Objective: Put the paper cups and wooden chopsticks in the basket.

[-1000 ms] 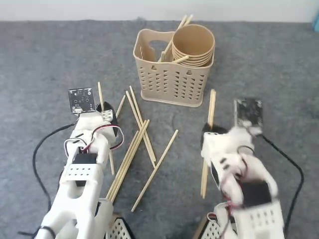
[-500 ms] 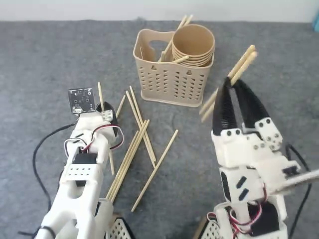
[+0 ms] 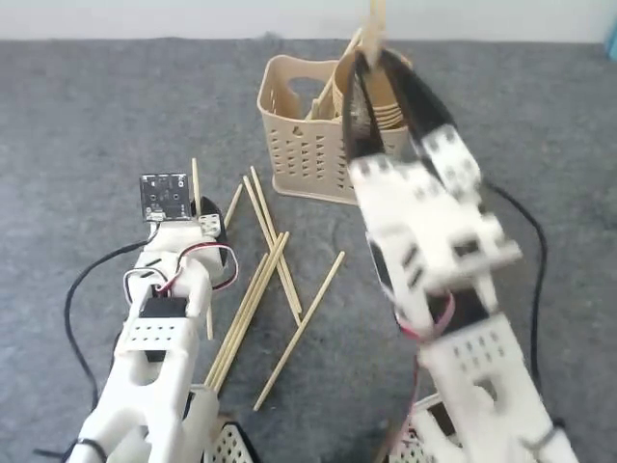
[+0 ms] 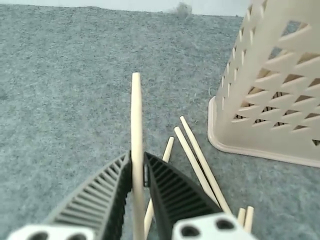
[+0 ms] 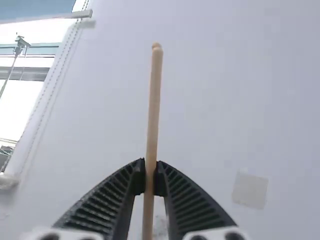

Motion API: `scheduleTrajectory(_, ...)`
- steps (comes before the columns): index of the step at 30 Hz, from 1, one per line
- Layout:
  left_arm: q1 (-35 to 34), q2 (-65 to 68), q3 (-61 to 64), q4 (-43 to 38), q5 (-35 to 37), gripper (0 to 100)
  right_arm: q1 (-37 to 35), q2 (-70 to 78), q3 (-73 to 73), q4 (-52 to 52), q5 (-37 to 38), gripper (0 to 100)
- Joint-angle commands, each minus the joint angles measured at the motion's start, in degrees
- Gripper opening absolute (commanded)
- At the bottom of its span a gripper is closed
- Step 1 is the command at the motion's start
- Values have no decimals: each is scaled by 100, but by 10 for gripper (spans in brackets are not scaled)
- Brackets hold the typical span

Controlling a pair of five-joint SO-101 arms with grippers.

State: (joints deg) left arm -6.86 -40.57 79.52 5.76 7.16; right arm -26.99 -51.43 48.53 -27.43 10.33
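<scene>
So the right gripper (image 3: 372, 60) has a pair of upright chopsticks (image 3: 376, 14) up over the basket (image 3: 308, 154)

High view: it's clamped on the sticks right by the stacked paper cups (image 3: 342, 92). The left gripper (image 3: 204, 214) pinches a low chopstick (image 3: 196, 183) beside the loose chopsticks (image 3: 265, 280) on the table (image 3: 96, 106). Left wrist view: jaws closed on that low chopstick (image 4: 135, 115), basket (image 4: 270, 90) near. Right wrist view: upright chopsticks (image 5: 154, 100) squeezed between the jaws, pointing straight out. Worry: let go off-centre and they probably clip a cup rim and tip out.
</scene>
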Motion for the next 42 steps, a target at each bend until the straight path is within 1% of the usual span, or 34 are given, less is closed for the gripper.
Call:
scheduleTrajectory(1, -35, -141, -31, -185, -53, 12, -48, 1798, -1653, -286, 158, 9)
scheduleTrajectory(5, -35, -141, -31, -185, -53, 12, -57, 2853, -2602, -286, 158, 9)
scheduleTrajectory(9, -35, -141, -31, -185, -53, 12, -127, 3459, -3059, -286, 149, 9)
scheduleTrajectory(15, -35, -141, -31, -185, -53, 12, -163, 3978, -3130, -286, 141, 10)
scheduleTrajectory(19, -35, -141, -31, -185, -53, 12, -303, 4189, -3165, -268, -105, 12)
scheduleTrajectory(20, -35, -141, -31, -185, -53, 12, -303, 4224, -3147, -251, -132, 20)
scheduleTrajectory(22, -35, -141, -31, -185, -53, 12, -303, 4295, -3121, -163, -158, 73)
scheduleTrajectory(24, -35, -141, -31, -185, -53, 12, -303, 4277, -3121, 295, -185, 139)
scheduleTrajectory(25, -35, -141, -31, -185, -53, 12, -303, 4242, -3138, 558, -299, 156)
scheduleTrajectory(31, -35, -141, -31, -185, -53, 12, -259, 3855, -3270, 1253, -1073, 158)
scheduleTrajectory(34, -35, -141, -31, -185, -53, 12, -259, 3248, -3253, 1903, -1222, 114)
scheduleTrajectory(39, -35, -141, -31, -185, -53, 12, -259, 1965, -3253, 3547, -1741, 5)
scheduleTrajectory(42, -35, -141, -31, -185, -53, 12, -259, 1235, -3253, 4558, -1952, 18)
